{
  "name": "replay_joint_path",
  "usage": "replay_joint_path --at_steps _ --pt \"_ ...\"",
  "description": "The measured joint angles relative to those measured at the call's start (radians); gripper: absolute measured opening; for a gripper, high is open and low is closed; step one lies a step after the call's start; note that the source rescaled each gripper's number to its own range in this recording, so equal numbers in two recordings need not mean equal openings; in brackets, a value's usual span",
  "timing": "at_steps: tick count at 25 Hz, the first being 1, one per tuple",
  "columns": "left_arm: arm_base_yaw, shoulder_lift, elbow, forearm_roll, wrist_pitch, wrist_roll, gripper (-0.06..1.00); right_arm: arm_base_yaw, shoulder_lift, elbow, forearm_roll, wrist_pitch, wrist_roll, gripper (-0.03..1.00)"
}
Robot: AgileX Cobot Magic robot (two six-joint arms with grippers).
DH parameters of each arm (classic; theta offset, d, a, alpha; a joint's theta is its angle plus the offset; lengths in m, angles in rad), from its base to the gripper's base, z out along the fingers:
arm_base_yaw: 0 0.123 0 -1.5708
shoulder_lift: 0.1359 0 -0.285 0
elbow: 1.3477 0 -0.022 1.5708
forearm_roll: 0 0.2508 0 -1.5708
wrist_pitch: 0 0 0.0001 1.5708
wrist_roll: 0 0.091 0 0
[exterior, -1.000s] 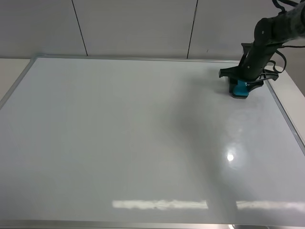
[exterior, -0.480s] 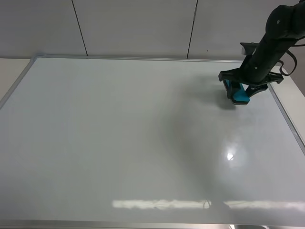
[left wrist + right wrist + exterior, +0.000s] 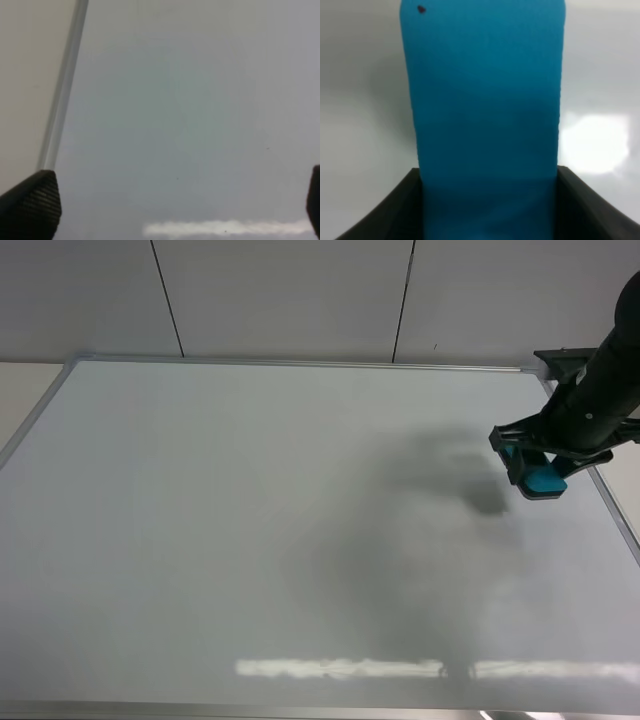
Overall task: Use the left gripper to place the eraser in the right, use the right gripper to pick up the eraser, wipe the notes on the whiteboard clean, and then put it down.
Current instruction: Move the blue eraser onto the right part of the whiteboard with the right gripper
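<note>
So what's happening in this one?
The right gripper is shut on the teal eraser near the right edge of the whiteboard. The eraser's shadow falls apart from it, so it looks lifted off the surface. No marker notes show anywhere on the board. The left gripper is open with nothing between its fingers, over the board near its frame.

1. Right gripper [image 3: 540,462] arm runs off the exterior view's right edge.
2. Eraser [image 3: 485,100] is cropped top and bottom in its wrist view.
3. Left gripper [image 3: 175,200]: only two fingertip corners [image 3: 30,205] show.
</note>
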Motion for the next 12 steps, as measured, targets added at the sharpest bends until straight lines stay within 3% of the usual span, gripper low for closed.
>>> replay_joint_path --at_steps 6,12 --pt "0.0 0.0 0.0 0.0 0.0 0.0 1.0 0.0 -0.028 0.143 -0.092 -0.128 0.003 0.02" --pt "0.0 0.0 0.0 0.0 0.0 0.0 1.0 0.0 -0.028 0.207 -0.116 -0.243 0.012 0.02"
